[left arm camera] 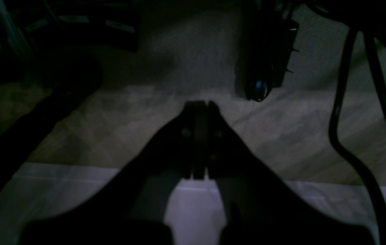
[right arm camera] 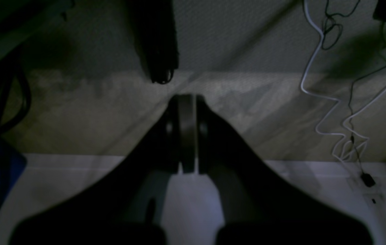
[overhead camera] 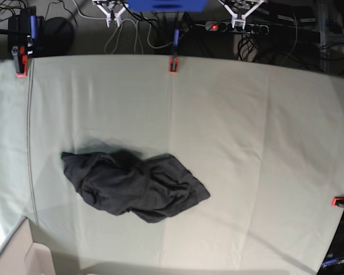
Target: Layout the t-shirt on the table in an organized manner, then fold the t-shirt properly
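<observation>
The t-shirt (overhead camera: 133, 186) lies in a crumpled dark heap on the bench (overhead camera: 246, 143), left of centre in the base view and toward the near edge — bunched, creased, no sleeve or hem laid out flat. The pale grey-green cloth around it shows faint fold lines, and red-orange clamps (overhead camera: 173, 65) pin it at the far edge and at the right side. Neither arm reaches over the bench in that view. Each wrist camera looks down in dim light at floor and cables: the left hand (left arm camera: 199, 105) has its fingers pressed together on nothing, and the right hand (right arm camera: 187, 98) is likewise closed and empty.
</observation>
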Robot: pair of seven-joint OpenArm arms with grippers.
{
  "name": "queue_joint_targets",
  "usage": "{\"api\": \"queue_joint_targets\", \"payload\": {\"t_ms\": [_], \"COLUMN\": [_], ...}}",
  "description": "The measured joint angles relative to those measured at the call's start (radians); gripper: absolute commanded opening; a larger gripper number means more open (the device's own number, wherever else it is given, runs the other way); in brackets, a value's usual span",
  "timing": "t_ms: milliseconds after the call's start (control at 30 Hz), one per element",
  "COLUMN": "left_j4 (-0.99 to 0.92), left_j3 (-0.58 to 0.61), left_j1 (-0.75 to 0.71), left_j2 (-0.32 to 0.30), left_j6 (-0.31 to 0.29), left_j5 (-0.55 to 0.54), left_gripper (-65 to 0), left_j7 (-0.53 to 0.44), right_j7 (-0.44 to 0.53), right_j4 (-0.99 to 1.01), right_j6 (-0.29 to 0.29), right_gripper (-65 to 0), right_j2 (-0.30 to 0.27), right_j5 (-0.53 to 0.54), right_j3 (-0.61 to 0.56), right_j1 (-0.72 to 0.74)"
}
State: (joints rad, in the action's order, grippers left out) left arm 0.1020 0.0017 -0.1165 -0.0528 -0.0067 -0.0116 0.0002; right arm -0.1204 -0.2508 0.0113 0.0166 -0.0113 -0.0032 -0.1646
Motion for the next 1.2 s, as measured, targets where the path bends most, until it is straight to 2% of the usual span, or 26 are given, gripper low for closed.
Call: {"api": "queue_joint_targets", "payload": {"t_ms": [1067, 1200], "left_j4": [0.003, 0.113], "left_j3": [0.000, 0.000], "left_j1": [-0.006, -0.095], "left_j2": [0.000, -0.019], "left_j6": [0.000, -0.003], "left_j5": [0.003, 0.003], "left_gripper": [-65.0, -65.0], "left_j7": [-0.006, -0.009], "right_j7": [0.002, 0.038], "right_j4": [-0.001, -0.118], "right_j6": [0.000, -0.002], "right_gripper": [-65.0, -65.0], "right_j2": [0.000, 0.000], "right_j5": [0.000, 0.000], "right_j3": [-0.002, -0.002], "right_j1": [0.010, -0.085]}}
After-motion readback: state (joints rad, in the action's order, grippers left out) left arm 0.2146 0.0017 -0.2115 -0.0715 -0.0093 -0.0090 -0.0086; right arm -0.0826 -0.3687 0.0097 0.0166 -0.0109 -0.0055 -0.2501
